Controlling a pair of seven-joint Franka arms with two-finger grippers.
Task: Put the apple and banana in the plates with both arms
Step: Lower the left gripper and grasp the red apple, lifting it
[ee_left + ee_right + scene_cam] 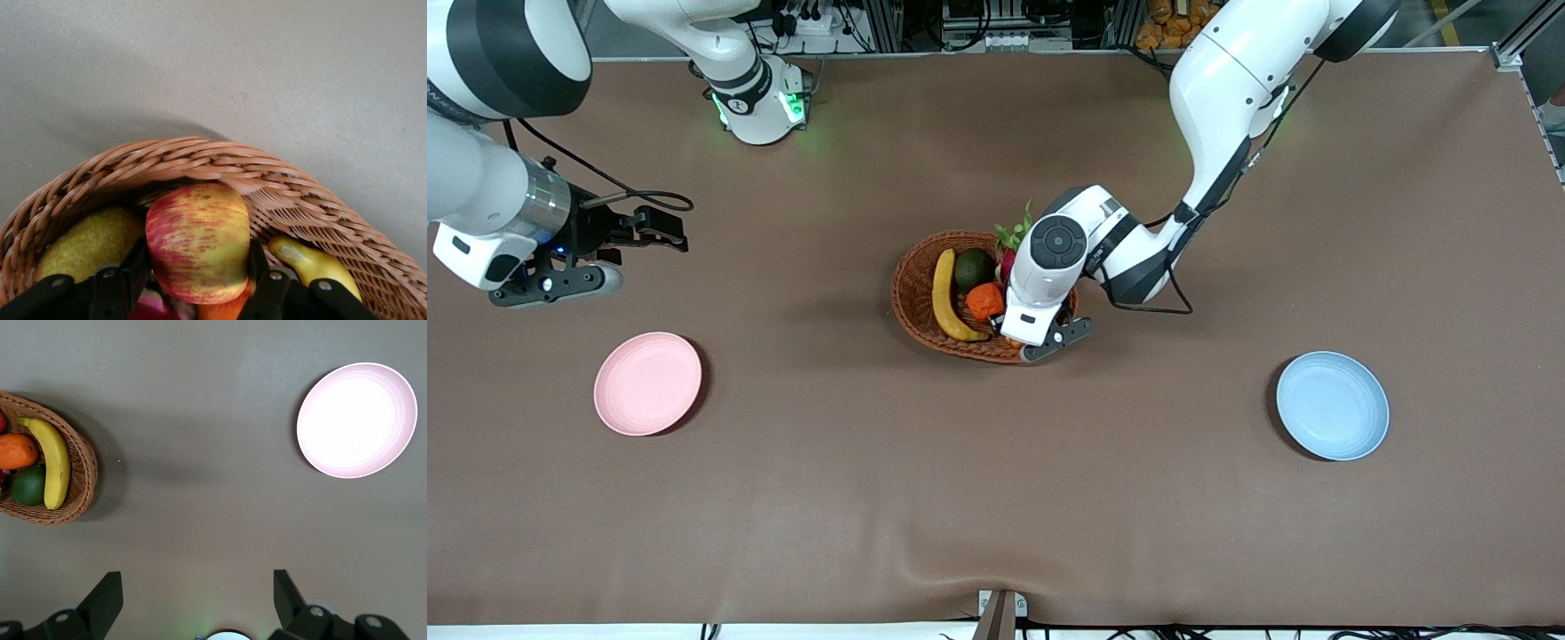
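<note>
The red-and-yellow apple (198,243) sits between the fingers of my left gripper (198,257), which are closed against its two sides, inside the wicker basket (911,284). In the front view the left gripper (1040,333) is down in the basket at the end toward the left arm, and the wrist hides the apple. The banana (944,302) lies in the basket at the end toward the right arm. My right gripper (654,227) is open and empty, up in the air over bare table near the pink plate (647,383). The blue plate (1332,405) lies toward the left arm's end.
The basket also holds an orange fruit (985,300), a green fruit (974,267) and a pink dragon fruit (1009,240). Both plates are empty. The right wrist view shows the pink plate (357,420) and the banana (53,463) in the basket.
</note>
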